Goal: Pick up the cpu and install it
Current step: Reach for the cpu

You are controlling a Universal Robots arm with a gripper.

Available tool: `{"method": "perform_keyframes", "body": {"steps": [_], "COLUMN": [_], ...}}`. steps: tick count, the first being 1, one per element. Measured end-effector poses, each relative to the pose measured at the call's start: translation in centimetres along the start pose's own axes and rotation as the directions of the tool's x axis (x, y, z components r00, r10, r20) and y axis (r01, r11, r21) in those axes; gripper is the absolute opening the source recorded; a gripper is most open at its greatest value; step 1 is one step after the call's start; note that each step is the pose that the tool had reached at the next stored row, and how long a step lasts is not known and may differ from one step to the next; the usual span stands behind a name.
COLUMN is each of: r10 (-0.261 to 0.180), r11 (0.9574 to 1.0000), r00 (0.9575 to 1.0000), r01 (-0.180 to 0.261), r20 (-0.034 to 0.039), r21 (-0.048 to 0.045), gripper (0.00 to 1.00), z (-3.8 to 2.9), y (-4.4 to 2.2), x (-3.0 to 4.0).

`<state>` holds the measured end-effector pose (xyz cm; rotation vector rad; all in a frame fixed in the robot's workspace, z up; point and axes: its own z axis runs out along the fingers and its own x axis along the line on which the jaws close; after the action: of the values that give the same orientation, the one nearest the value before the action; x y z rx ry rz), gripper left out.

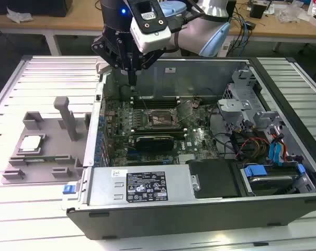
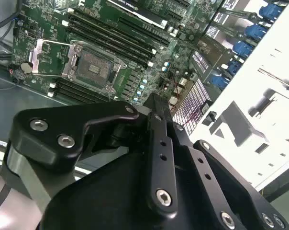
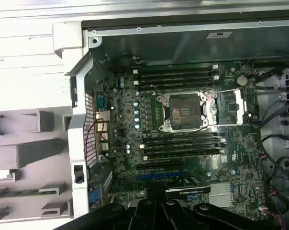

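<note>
The cpu (image 1: 31, 144), a small pale silver square, lies flat in the grey plastic tray (image 1: 43, 157) at the exterior view's left, outside the computer case. My gripper (image 1: 132, 79) hangs over the case's back corner, well away from the cpu, above the motherboard (image 1: 147, 136). Its fingers (image 2: 155, 120) are pressed together and hold nothing. The dark square socket (image 1: 160, 119) sits in the middle of the board with its metal frame flipped open. It looks bare inside in both wrist views (image 2: 93, 67) (image 3: 183, 108).
The open case (image 1: 200, 198) has tall metal walls around the board. A black ribbed block (image 1: 154, 140) lies in front of the socket. A grey post (image 1: 66, 117) stands upright on the tray. Drive bays and cables (image 1: 262, 151) crowd the exterior view's right.
</note>
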<state>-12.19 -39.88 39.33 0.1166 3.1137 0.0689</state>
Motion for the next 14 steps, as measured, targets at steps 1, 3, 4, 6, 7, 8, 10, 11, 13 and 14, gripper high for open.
{"method": "perform_keyframes", "body": {"steps": [1,3,4,6,7,8,10,11,13,14], "r10": [0.000,0.000,0.000,0.000,0.000,0.000,0.000,0.000,0.000,0.000], "r11": [1.0000,1.0000,1.0000,1.0000,1.0000,1.0000,1.0000,1.0000,1.0000,1.0000], "r00": [1.0000,1.0000,1.0000,1.0000,1.0000,1.0000,1.0000,1.0000,1.0000,1.0000], "r01": [0.000,0.000,0.000,0.000,0.000,0.000,0.000,0.000,0.000,0.000], "r20": [0.0000,0.0000,0.0000,0.0000,0.0000,0.0000,0.0000,0.0000,0.0000,0.0001], "r21": [0.0000,0.0000,0.0000,0.0001,0.0000,0.0000,-0.0001,0.0001,0.0000,0.0000], "gripper": [0.11,0.11,0.11,0.11,0.11,0.11,0.11,0.11,0.11,0.11], "z": [0.00,0.00,0.00,0.00,0.00,0.00,0.00,-0.01,-0.01,-0.01], "y": [0.00,0.00,0.00,0.00,0.00,0.00,-0.01,-0.02,-0.03,-0.04], "x": [0.00,0.00,0.00,0.00,0.00,0.00,0.19,0.32,0.41,0.50]}}
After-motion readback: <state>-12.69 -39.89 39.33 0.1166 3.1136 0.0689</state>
